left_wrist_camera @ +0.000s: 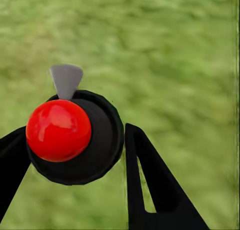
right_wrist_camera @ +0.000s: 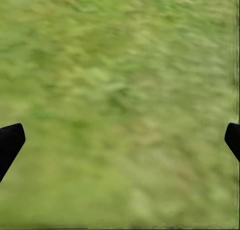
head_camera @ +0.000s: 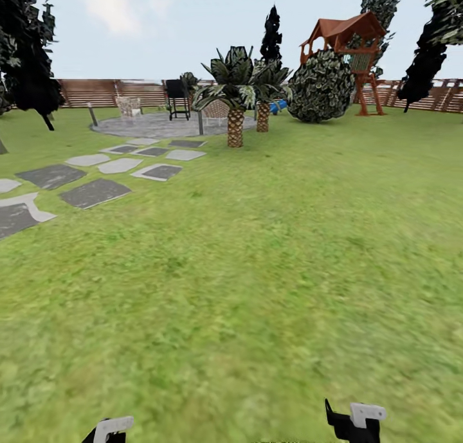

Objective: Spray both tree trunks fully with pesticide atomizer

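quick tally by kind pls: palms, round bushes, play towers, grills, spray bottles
palms: 2
round bush: 1
play tower: 1
grill: 1
pesticide atomizer: 1
total: 6

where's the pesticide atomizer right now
In the left wrist view, the pesticide atomizer sits between the fingers of the left gripper, red spot toward the camera, above the grass.

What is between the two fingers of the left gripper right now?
In the left wrist view, the left gripper has the black spray bottle between its fingers, seen from above with its red spot and grey nozzle tip, over grass.
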### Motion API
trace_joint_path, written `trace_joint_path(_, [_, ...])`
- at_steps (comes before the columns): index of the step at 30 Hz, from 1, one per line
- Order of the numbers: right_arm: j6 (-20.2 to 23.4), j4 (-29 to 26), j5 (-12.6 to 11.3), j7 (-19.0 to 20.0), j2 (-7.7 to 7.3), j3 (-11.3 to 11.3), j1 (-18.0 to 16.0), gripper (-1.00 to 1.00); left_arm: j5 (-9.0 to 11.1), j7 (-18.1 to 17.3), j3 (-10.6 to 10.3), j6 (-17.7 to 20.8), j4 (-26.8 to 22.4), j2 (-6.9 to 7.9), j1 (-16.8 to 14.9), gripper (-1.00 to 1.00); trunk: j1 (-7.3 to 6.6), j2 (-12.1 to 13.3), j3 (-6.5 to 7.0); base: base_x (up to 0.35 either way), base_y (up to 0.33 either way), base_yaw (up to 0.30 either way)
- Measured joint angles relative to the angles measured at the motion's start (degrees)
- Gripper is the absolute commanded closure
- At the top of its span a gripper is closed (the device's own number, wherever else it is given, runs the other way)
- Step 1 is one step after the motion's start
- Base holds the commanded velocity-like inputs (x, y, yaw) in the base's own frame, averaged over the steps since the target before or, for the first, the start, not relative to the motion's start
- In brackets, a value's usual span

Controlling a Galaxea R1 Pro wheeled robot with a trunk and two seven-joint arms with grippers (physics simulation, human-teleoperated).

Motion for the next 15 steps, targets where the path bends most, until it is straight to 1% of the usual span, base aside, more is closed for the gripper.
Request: trace_joint_path(15, [0.0, 0.0, 0.0, 0.0, 0.0, -0.01, 0.0, -1.0, 0.0, 0.0, 0.0, 0.0, 0.0, 0.04, 0.0, 1.0, 0.0, 0.0, 0.0, 0.0, 0.0, -0.3])
